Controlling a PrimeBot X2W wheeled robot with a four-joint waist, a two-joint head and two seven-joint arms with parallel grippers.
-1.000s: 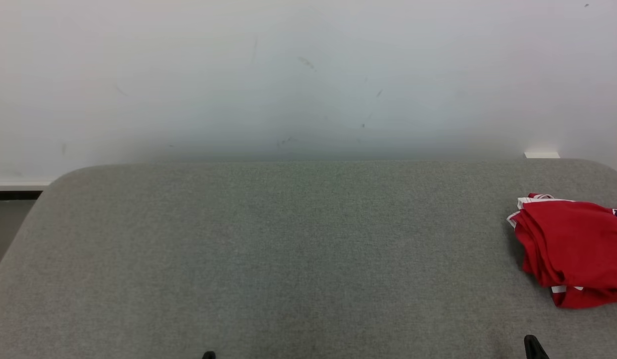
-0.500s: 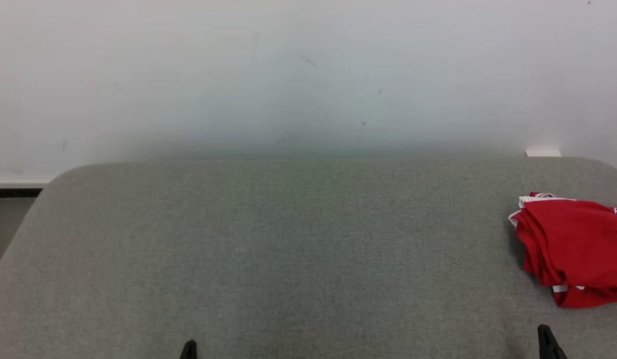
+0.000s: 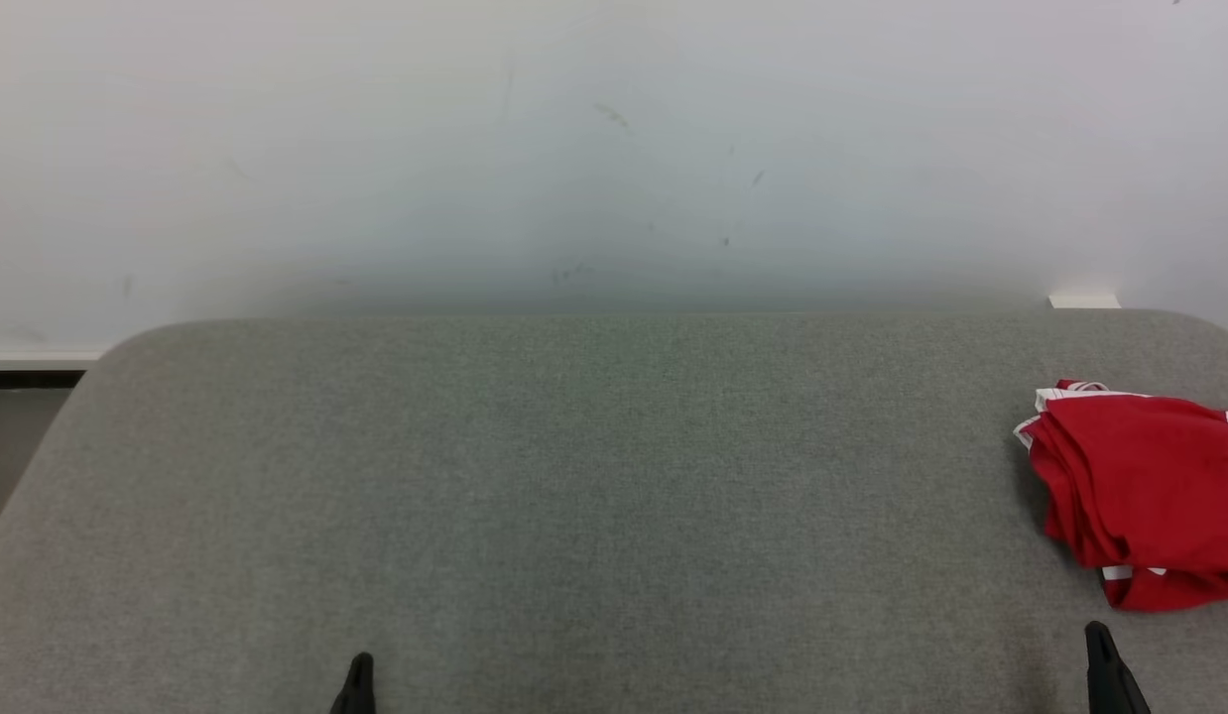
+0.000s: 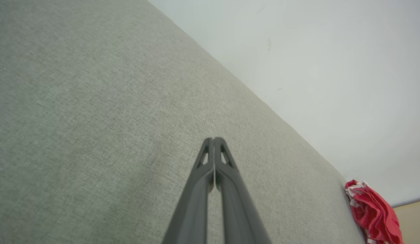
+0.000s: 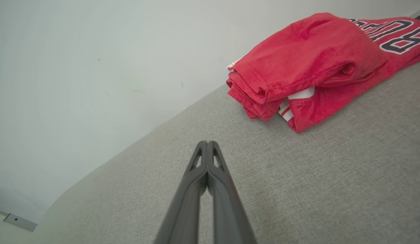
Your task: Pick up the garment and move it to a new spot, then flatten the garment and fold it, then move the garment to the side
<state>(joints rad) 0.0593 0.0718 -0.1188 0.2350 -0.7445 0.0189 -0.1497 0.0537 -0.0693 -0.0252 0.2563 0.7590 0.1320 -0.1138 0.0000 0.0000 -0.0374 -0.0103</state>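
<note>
From my station I have the garment point(image 3: 1140, 486) at the far right of the worktop point(image 3: 574, 476) in the head view. It is a red folded bundle lying flat on the grey fabric surface, and the picture's right edge cuts it off. Its stacked folds, with a sliver of white trim showing between the layers, face the robot's left, toward the middle of the worktop. The part with dark, white-edged lettering runs off to the right.

From the right wrist view the garment point(image 5: 311, 64) reads the same way. The thick folded end is nearest the centre of the worktop and the lettered panel stretches away from it. I take its long axis to run across the worktop, left to right, not toward the pale wall point(image 3: 614, 149) behind it. I cannot judge its full length, since no view shows the far end. The left wrist view catches it as a small red heap point(image 4: 374, 213) at the worktop's distant corner.

The left jaws are closed, the two dark fingers point(image 4: 193, 193) pressed together tip to tip above bare fabric, well apart from the garment. The right jaws are closed the same way, fingers point(image 5: 224, 196) meeting at the tips and aimed at open worktop just short of the bundle, near it but not touching. In the head view the two sets of tips poke up from the bottom edge, the left fingers point(image 3: 356, 684) toward the middle-left and the right fingers point(image 3: 1105, 674) below the garment's near edge.
</note>
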